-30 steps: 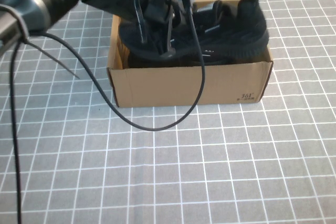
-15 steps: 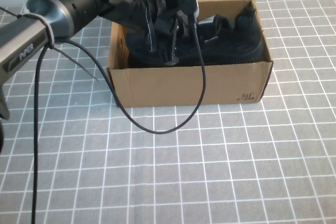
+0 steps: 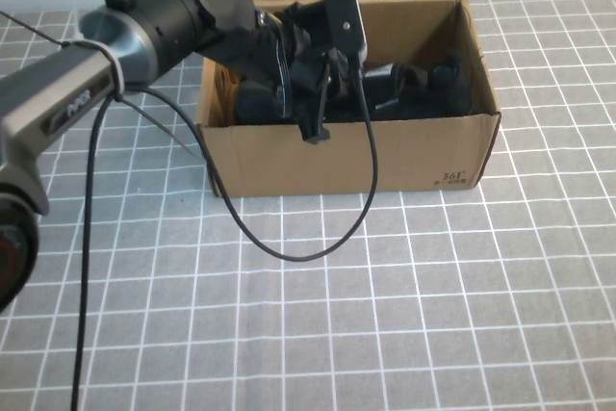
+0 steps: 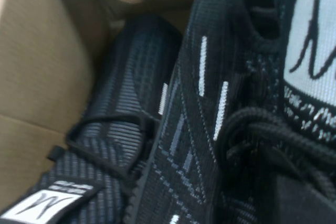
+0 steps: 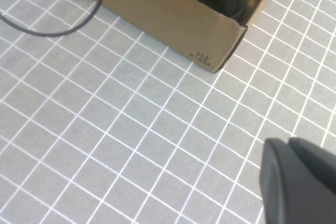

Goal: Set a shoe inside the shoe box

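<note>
1. Now the shoe (image 3: 414, 89) lies low inside the shoe box (image 3: 346, 156), below the rim. One second ago it rode high above the front wall, half a second ago it was partly down — so it has sunk into place beside its mate (image 4: 110, 145).
2. Left gripper (image 3: 298, 84) is down in the box's left half. Fingers are lost against the black knit, so I cannot tell whether they clamp the shoe or have let go.
3. Judgement: placement looks all but done; release and withdrawal remain.
4. Right gripper (image 5: 299, 182) hangs over the grid-patterned table (image 5: 131, 145) off the box's front corner, absent from the high view. Only a dark edge shows — the fingers are shut on nothing.
5. Box floor and shoe toes are hidden by the arm.
</note>
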Tool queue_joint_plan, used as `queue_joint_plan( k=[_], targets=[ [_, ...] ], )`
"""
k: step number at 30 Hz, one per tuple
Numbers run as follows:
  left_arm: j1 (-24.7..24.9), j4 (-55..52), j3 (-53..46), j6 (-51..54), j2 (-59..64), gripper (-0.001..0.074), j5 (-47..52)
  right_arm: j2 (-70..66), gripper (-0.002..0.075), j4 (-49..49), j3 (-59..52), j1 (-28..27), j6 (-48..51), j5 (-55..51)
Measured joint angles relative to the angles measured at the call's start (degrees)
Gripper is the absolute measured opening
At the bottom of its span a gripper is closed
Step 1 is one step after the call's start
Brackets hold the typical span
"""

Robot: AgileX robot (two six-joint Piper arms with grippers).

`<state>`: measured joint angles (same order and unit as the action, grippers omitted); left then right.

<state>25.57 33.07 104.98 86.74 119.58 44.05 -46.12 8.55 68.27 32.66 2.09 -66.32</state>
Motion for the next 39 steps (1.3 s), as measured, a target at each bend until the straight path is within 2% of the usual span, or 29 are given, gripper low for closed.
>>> queue_joint_plan(
  k=[21, 31, 39],
  targets=[
    [0.0, 2.6, 0.6, -0.1, 5.1, 0.0021, -0.3, 0.0, -0.0016, -1.4, -3.4, 0.0, 0.0, 0.9],
    [0.0, 3.2, 4.6, -9.1, 5.7, 0.0021, 3.4, 0.0, -0.0016, -1.4, -3.4, 0.0, 0.0, 2.1],
    [0.0, 3.0, 7.3, -10.3, 5.7, 0.0021, 6.0, 0.0, -0.0016, -1.4, -3.4, 0.0, 0.1, 3.2]
  ],
)
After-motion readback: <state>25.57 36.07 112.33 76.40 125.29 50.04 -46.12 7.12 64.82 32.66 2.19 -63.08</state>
